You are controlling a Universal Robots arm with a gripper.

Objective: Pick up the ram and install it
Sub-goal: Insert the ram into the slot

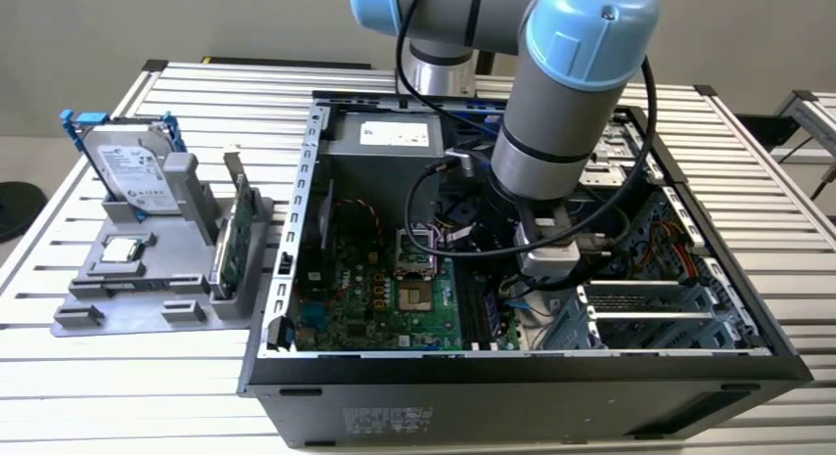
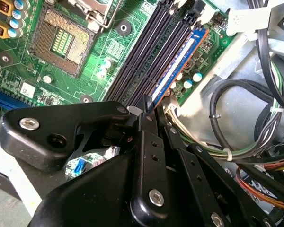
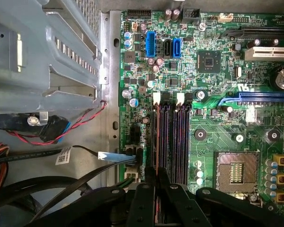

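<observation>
Gripper (image 2: 148, 111) clenched on ram (image 2: 176, 65), at outermost mobo slot, not yet seated; no legible print.

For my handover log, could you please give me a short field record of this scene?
Arm: grey-and-blue robot arm, reaching into the open black computer case.
Ram: long thin dark memory stick with blue-and-white label, standing at the green motherboard slot nearest the board edge.
Jaws: closed on the stick's middle.
Outside case: silver hard drive in blue frame and green card, upright on a grey holder.
</observation>
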